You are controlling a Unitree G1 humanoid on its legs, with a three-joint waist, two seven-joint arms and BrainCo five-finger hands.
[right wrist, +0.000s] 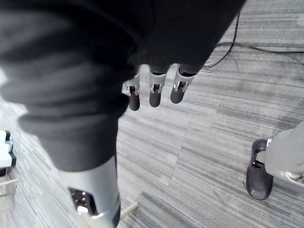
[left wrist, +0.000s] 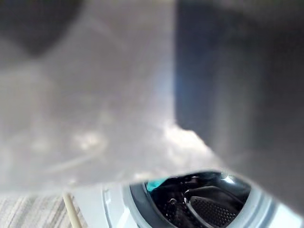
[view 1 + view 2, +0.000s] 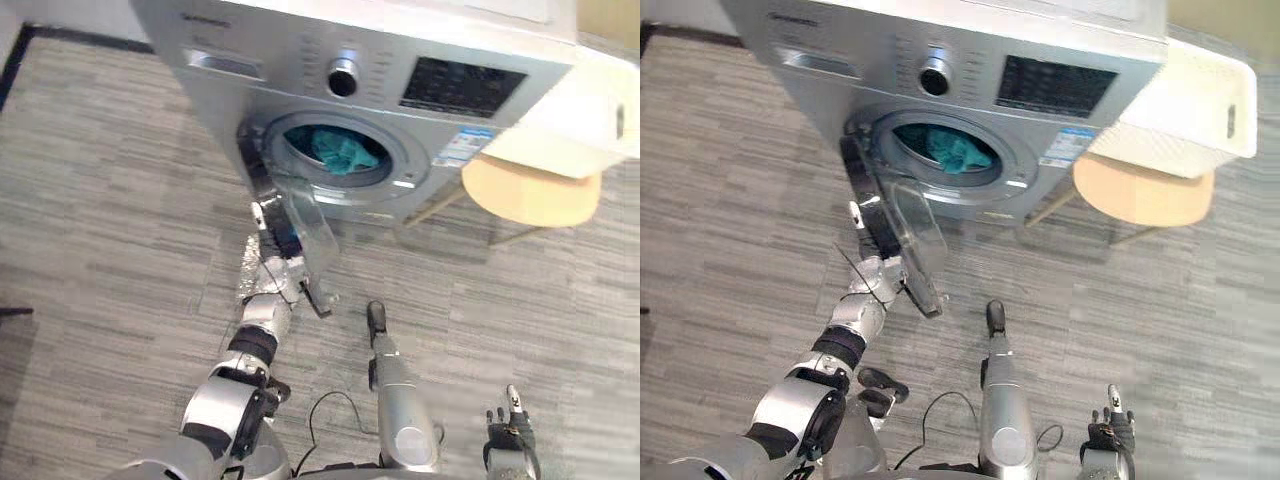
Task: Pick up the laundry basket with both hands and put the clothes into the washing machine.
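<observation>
Left eye view, looked down on a silver front-loading washing machine (image 3: 230, 100) standing on grey striped carpet floor (image 3: 100, 220), with its round clear-windowed door (image 3: 312, 235) swung wide open toward the robot. Spotted a bundle of teal clothes (image 3: 340, 152) already lying inside the drum, just behind the opening. Found the left hand (image 3: 272, 278) up against the lower outer edge of that open door, touching it as far as could be made out. Found that hand open, not clamped on the door, with much of it tucked behind the door. Got no help from the left wrist view: just a blurry close-up of the door and, past it, the dark drum with a bit of the teal clothes. Saw the right hand (image 3: 510, 428) hanging low at the robot's right side, well apart from the machine. Checked the right wrist view and found its fingers (image 1: 153, 92) straight and relaxed over bare carpet, holding nothing at all. Found the white plastic laundry basket (image 3: 575, 110) parked on a round light-wood stool (image 3: 530, 192) just to the right of the machine, touched by neither hand.
</observation>
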